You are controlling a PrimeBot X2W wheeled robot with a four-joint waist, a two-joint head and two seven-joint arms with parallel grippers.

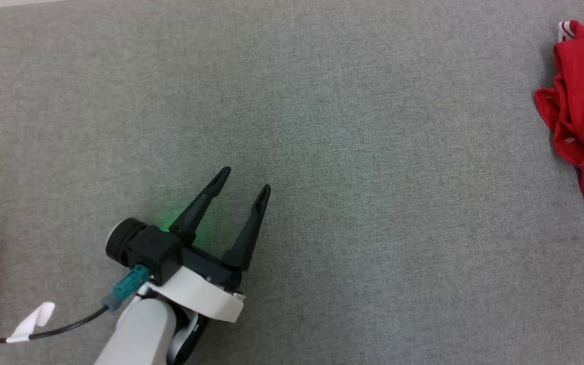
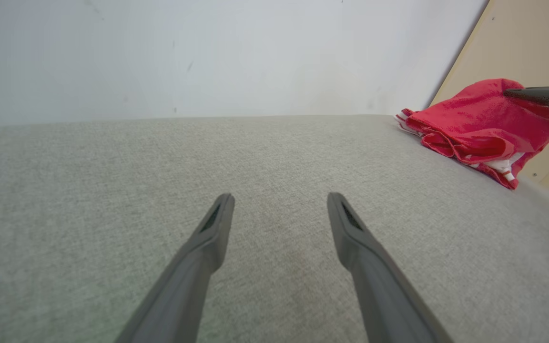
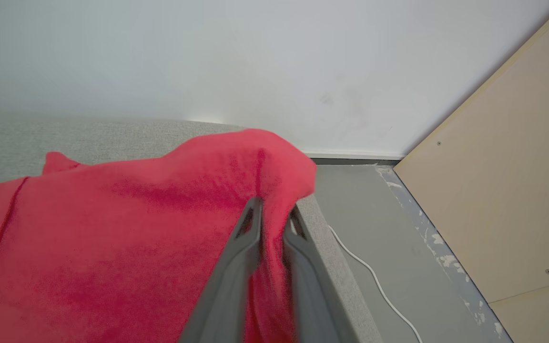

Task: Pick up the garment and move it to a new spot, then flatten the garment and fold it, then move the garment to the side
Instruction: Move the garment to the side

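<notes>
Red garment (image 1: 583,101): bunched heap at far right edge of surface (image 1: 353,126), long axis near-to-far from robot. R end effector (image 3: 274,206) on it: fingers nearly pressed together, pinching fold of red cloth. L end effector (image 1: 246,179) spread wide, empty, hovering well apart; garment lies to its right across bare surface. Judgement: R arm nearer, next move its job.

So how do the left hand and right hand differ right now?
The left hand is wide open; the right hand is nearly shut. The left hand holds nothing, over bare grey surface; the right hand pinches a fold of the red garment. Both are dark and two-fingered.
</notes>
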